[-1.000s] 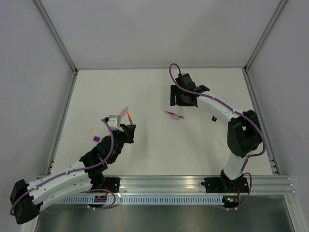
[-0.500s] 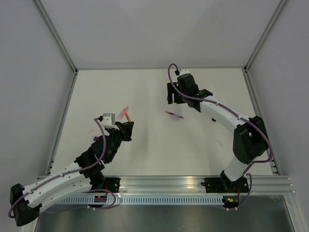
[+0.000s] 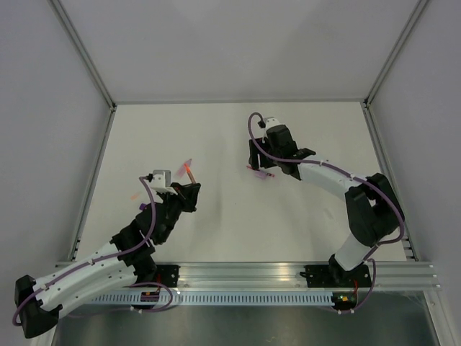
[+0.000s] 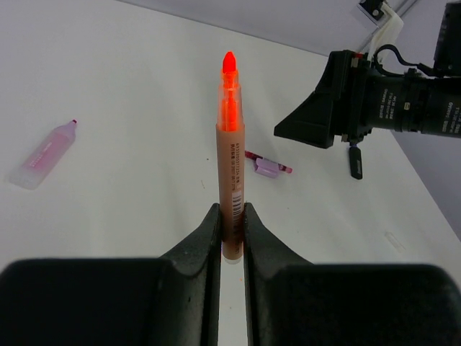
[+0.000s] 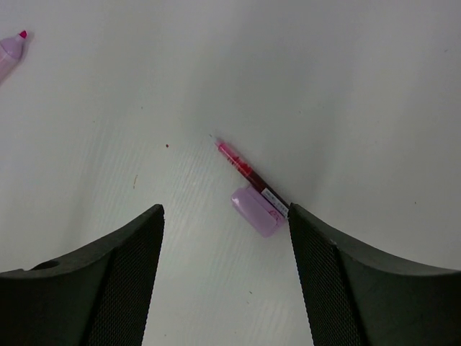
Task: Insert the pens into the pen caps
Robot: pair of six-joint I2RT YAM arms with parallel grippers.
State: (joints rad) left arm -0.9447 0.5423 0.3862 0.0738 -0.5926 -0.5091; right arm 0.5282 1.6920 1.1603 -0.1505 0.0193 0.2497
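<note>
On the desk (image 3: 216,130), left of its middle, a pale pink pen (image 4: 43,153) lies flat and uncapped. It is just beyond the left gripper (image 4: 230,216) and well apart from the right gripper (image 5: 223,210). Near the left edge sit a small orange bit (image 3: 134,196) and a purple bit (image 3: 144,207), the latter half hidden by the left arm's cable; both are too small to name surely. Nothing lies between the two grippers.

The left gripper is clamped narrowly on the rear end of the orange pen (image 4: 230,158). That pen runs straight out from the jaws with its bare glowing tip away from them, towards the far edge.

A thin pen (image 5: 248,173), red-pink, lies flat right of the middle. Its long axis runs from far-left to near-right, with the fine tip at the far-left end. A lilac cap (image 5: 257,210) lies against its side, not on it. The right gripper hangs above the two with its jaws spread wide, one finger to each side, gripping nothing. The pen's near-right end is in plain view.

The desk is plain white with a few specks. White walls close it in on three sides, and an aluminium rail along the near edge carries the arm bases.
</note>
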